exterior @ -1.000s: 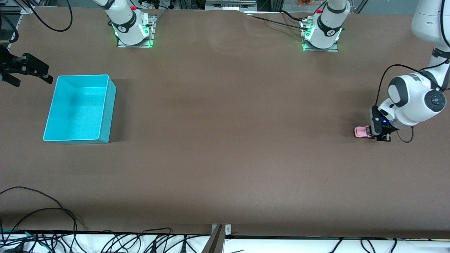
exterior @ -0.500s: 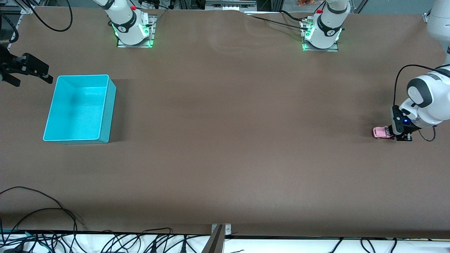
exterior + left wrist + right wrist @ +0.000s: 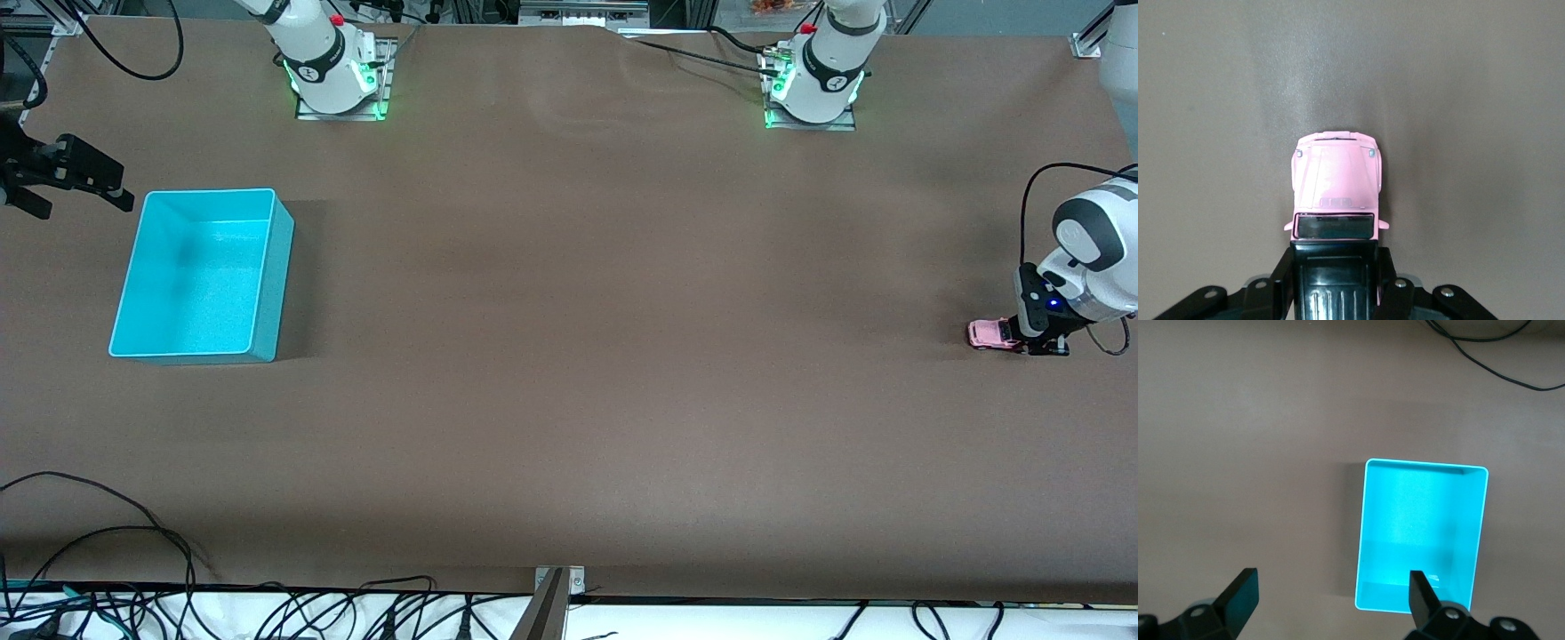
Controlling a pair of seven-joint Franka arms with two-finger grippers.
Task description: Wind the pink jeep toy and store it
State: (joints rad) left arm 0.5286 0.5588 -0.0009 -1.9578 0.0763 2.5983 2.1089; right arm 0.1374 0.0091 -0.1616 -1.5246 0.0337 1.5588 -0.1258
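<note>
At table, left arm's end: pink jeep toy (image 3: 989, 334) on the table (image 3: 569, 356), clamped at its rear by left end effector (image 3: 1038, 345).
Right end effector (image 3: 67, 188): spread apart, waiting above the table, just off the turquoise bin (image 3: 200, 276) edge.
Risk: the rear-only grip may let the wheels slip instead of winding.

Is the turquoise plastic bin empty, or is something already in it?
Empty. The turquoise plastic bin shows only bare floor in the front and right wrist views.

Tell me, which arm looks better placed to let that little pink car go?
Probably the left: the left gripper is shut on the pink jeep toy. The right gripper waits open beside the turquoise bin.
</note>
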